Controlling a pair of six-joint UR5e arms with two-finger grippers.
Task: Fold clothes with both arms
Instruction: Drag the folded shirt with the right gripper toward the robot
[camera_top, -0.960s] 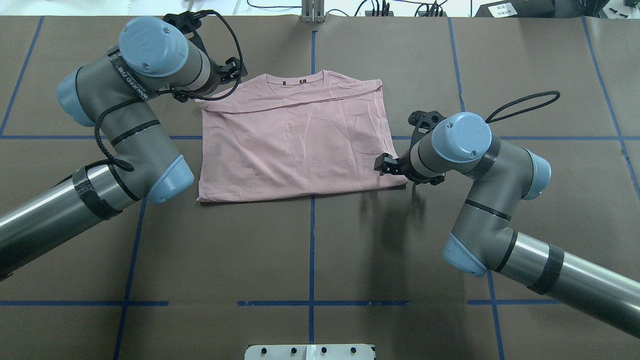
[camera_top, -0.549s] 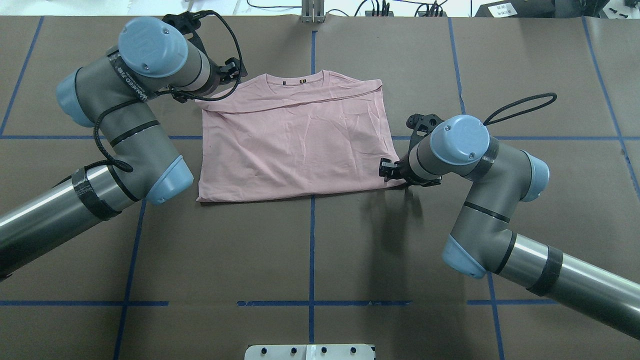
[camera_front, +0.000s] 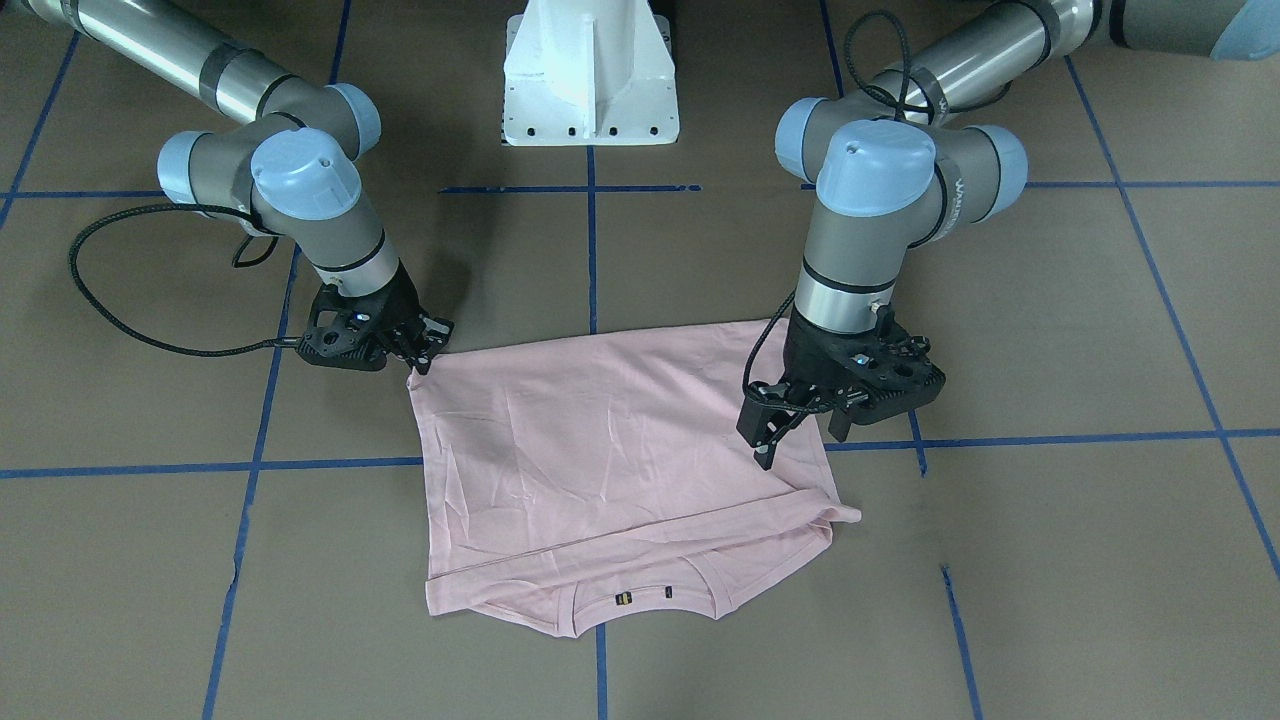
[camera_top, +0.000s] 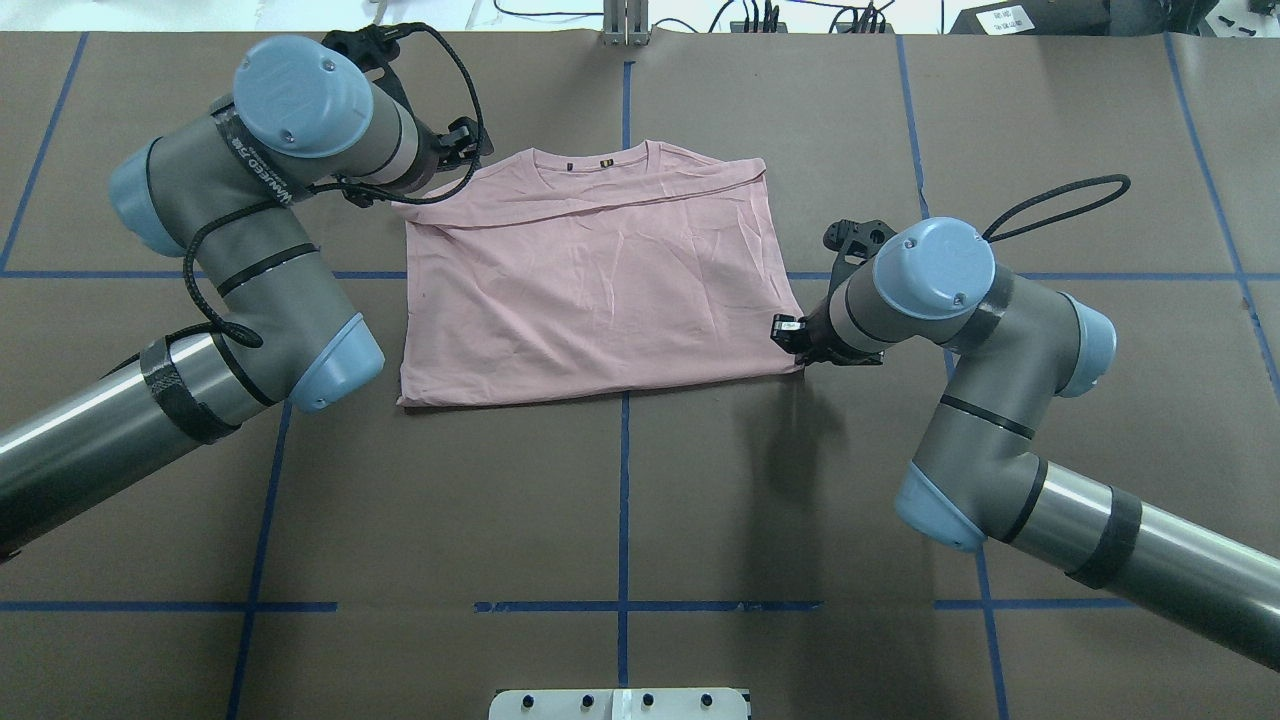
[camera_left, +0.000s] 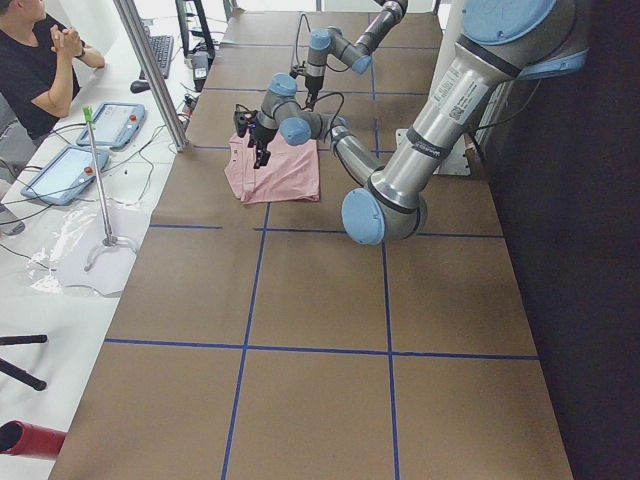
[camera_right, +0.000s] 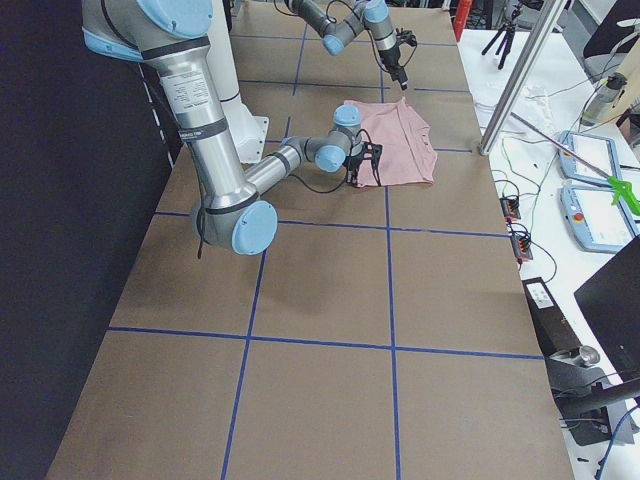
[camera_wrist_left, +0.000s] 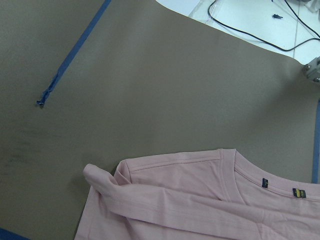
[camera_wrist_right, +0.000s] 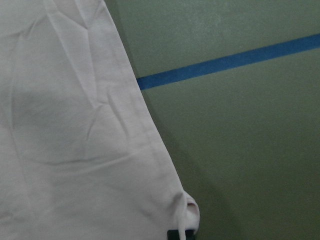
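While the right black two-finger gripper (camera_front: 422, 358) seems to be pinching a hem corner of the pale pink T-shirt (camera_front: 600, 450), I'm hovering the open left gripper (camera_front: 798, 448); shoulder grab next.

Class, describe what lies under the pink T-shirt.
The pink T-shirt lies flat on the brown table. Blue tape lines run under it from all sides; where they cross is covered, as is its underside.

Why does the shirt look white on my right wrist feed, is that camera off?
Right wrist view: a green-grey cast washes the T-shirt whitish and turns the table olive. Left wrist view: T-shirt pink, table brown, focus sharp. Overhead view: same pink and brown, only a soft shadow beside the right arm.
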